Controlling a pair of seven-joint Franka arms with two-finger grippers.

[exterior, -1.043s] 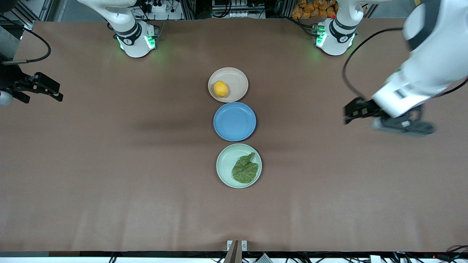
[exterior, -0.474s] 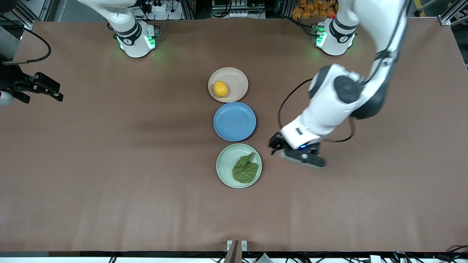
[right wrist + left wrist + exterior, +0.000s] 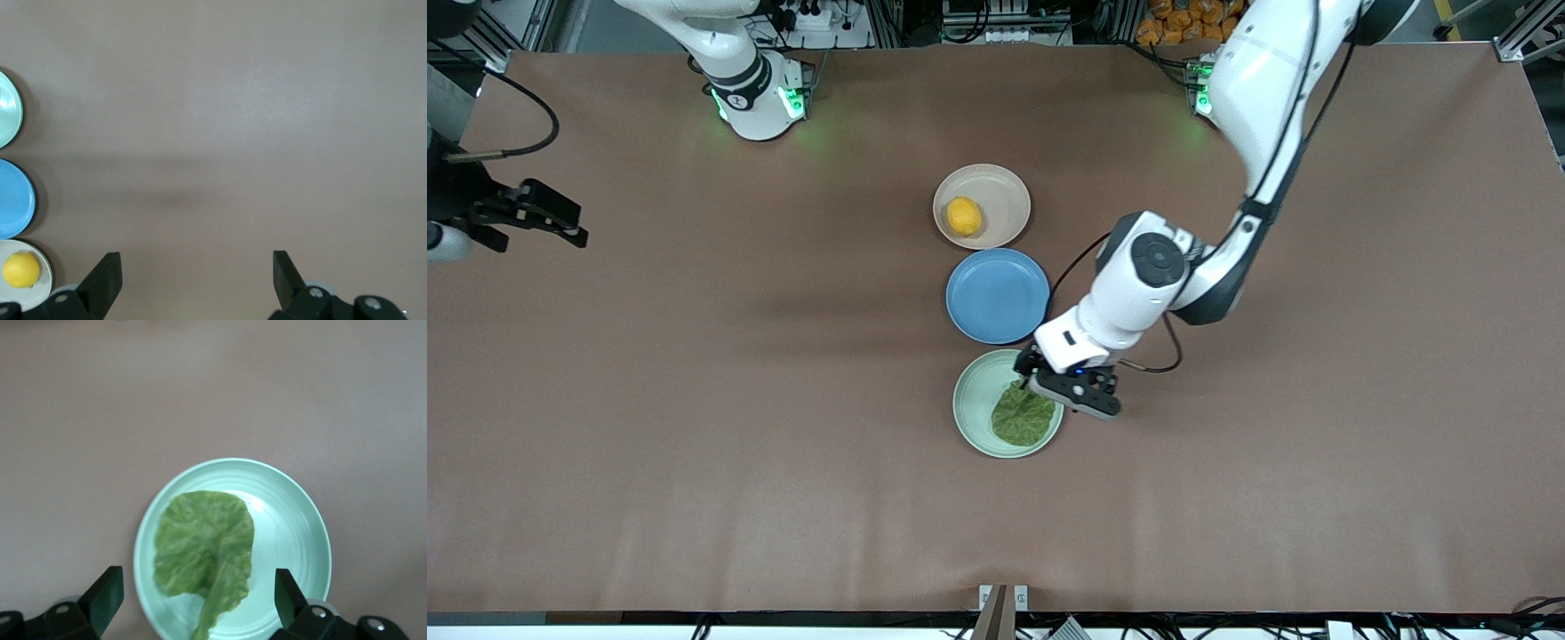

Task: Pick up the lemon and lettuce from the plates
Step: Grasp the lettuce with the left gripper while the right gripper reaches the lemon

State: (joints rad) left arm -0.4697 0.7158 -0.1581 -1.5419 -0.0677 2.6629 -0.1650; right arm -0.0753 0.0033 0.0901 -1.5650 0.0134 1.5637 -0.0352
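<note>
Three plates lined up on the counter [image 3: 694, 400], lemon [image 3: 964, 216] kept in the beige plate [image 3: 1009, 200], lettuce [image 3: 1021, 418] in the mint plate [image 3: 974, 400] (nearer the camera), left gripper [image 3: 197, 603] held over it with fingers [image 3: 107, 590] spread, right gripper [image 3: 193, 283] parked over bare counter, fingers spread.

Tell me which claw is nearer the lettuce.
Left. The left claw hangs open over the lettuce on the mint plate. The right claw waits open over bare table at the right arm's end, well away from it.

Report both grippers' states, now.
Left gripper: open, empty, over the lettuce.
Right gripper: open, empty, waiting over bare table.
</note>
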